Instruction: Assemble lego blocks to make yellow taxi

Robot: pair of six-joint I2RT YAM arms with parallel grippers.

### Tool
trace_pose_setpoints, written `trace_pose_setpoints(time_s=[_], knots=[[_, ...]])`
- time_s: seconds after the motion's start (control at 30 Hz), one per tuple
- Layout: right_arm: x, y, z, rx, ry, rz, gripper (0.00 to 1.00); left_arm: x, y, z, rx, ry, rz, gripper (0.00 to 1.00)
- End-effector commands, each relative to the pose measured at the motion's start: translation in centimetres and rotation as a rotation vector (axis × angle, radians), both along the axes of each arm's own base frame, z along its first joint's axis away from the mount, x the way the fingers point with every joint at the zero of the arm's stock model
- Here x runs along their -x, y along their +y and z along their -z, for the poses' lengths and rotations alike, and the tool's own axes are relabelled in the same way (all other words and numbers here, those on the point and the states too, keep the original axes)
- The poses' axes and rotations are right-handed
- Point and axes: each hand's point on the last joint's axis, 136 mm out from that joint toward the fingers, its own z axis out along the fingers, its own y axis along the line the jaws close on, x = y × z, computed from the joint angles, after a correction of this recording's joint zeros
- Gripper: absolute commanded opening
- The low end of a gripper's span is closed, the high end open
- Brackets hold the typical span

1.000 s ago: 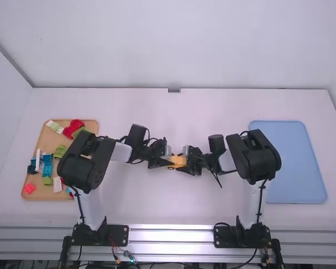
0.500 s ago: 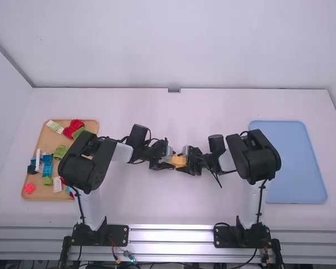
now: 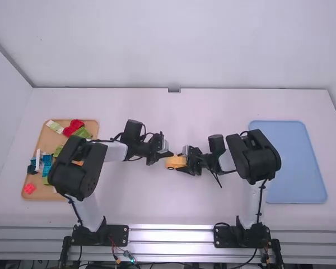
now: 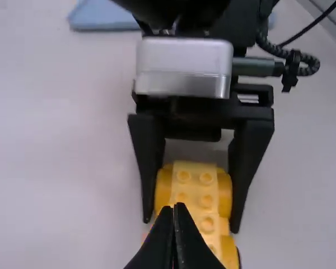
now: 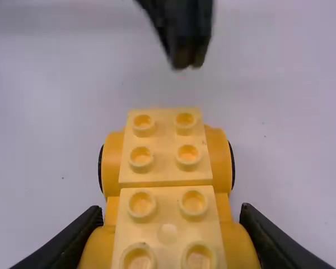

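A yellow taxi body with wheels (image 3: 172,162) is at the middle of the table in the high view. My right gripper (image 3: 185,163) is shut on its right part. Seen in the right wrist view, that gripper (image 5: 171,224) has one finger on each side of the studded yellow car (image 5: 162,151). My left gripper (image 3: 168,154) is just off the car's left end, apart from it. Its fingertips are together with nothing between them in the left wrist view (image 4: 175,212), and the yellow car (image 4: 195,190) is beyond them, between the right gripper's fingers.
At the left, a wooden tray (image 3: 39,134) holds several red, green, blue and white blocks, partly covered by the left arm. A blue tray (image 3: 297,162) lies at the right, beside the right arm.
My left gripper has come off the car's left end and risen a little. More of the car shows. The right arm has stayed still.
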Motion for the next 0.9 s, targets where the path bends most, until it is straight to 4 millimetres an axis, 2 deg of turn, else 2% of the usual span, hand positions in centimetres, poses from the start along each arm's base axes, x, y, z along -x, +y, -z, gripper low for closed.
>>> trace_pose_setpoints(time_s=[0.0,0.2,0.3,0.43,0.63,0.73,0.8,0.87], knots=[[0.3,0.1,0.5,0.01,0.02,0.0,0.43,0.7,-0.3,1.4,-0.039,0.02,0.01,0.02],[0.3,0.1,0.4,0.007,0.02,-0.003,0.43,0.8,-0.1,3.4,-0.07,0.064,-0.005,0.02],[0.3,0.1,0.4,0.007,0.022,-0.003,0.43,0.6,0.3,5.3,-0.096,0.086,-0.022,0.02],[0.3,0.1,0.4,0.007,0.02,-0.003,0.43,1.0,0.3,6.0,-0.11,0.111,-0.02,0.02],[0.3,0.1,0.4,0.007,0.019,-0.002,0.43,1.1,1.9,8.8,-0.245,0.153,-0.083,0.02],[0.3,0.1,0.4,0.007,0.02,-0.002,0.43,1.0,2.0,9.0,-0.255,0.157,-0.09,0.02],[0.3,0.1,0.4,0.008,0.019,-0.002,0.43,0.8,1.4,8.2,-0.21,0.138,-0.071,0.02],[0.2,0.1,0.5,0.01,0.017,-0.001,0.45,0.0,0.9,6.3,-0.141,0.114,-0.054,0.02]])
